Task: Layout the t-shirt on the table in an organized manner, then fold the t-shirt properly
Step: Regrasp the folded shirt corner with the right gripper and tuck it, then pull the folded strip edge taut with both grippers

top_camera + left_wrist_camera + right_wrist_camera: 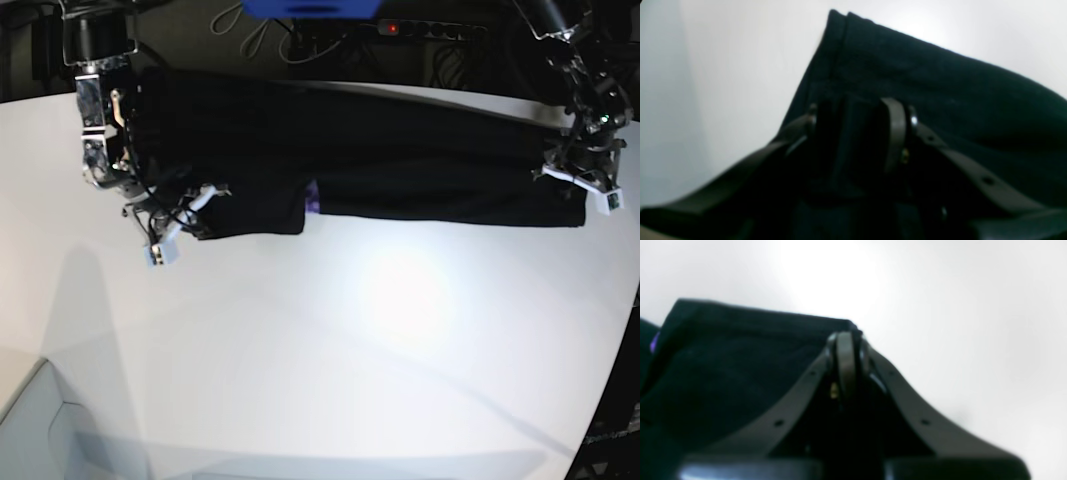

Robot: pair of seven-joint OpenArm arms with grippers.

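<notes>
The limp black soft-fabric t-shirt [400, 170] drapes on the white surface [350, 350]; hem corners suit grasping. The right gripper pinches cloth; the left gripper [860, 133] is part open over it.

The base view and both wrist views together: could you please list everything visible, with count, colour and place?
black soft-fabric t-shirt: one, black with a small purple patch at a fold, stretched as a long band across the far side of the table.
smooth white table: one, white, curved edge, fills most of the base view.
power strip with a red light: one, dark, behind the table.
cables: a few, pale, on the dark floor behind the table.
left pincer: one, dark, part open over the shirt's end, base view's right.
right pincer: one, dark, shut at the shirt's corner, base view's left.
</notes>
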